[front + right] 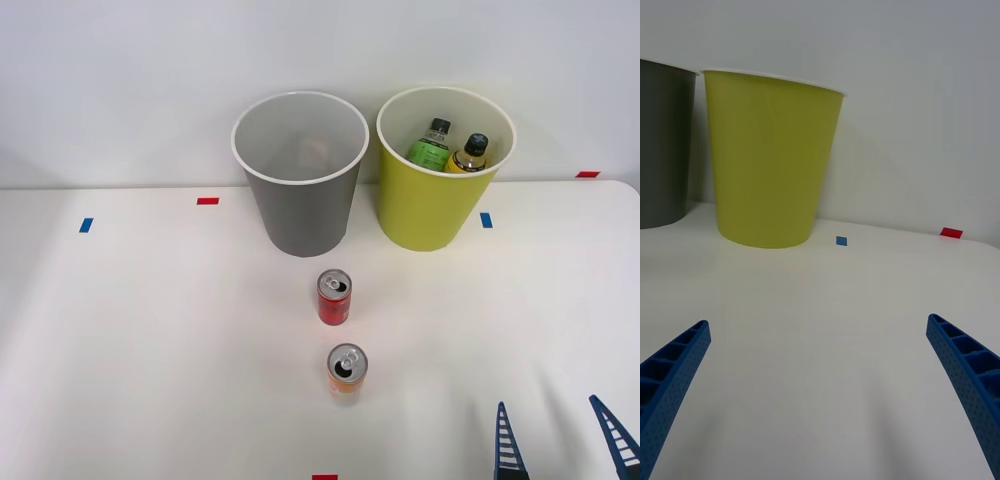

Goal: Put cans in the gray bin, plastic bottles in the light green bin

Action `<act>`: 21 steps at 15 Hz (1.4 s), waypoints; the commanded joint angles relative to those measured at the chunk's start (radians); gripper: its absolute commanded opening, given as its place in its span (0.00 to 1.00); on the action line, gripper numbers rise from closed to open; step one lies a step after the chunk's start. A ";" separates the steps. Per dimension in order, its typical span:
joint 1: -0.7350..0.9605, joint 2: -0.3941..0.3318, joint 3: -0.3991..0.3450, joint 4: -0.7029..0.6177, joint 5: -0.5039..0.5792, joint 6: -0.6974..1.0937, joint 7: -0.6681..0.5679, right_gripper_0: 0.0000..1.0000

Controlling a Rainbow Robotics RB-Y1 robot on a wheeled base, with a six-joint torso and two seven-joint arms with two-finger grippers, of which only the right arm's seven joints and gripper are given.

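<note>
fingers: my right gripper point(560, 440) is spread, empty.
nearest can: orange can point(346, 373) upright, to my left.

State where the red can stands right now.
In the front view the red can stands upright on the table, just in front of the gray bin, with the orange can nearer the robot.
</note>
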 commanded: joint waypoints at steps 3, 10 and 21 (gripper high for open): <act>0.000 0.000 0.000 0.000 0.000 0.000 0.000 1.00; 0.000 0.000 0.000 0.000 0.000 0.000 0.000 1.00; 0.003 -0.005 0.005 0.048 -0.009 0.009 0.006 1.00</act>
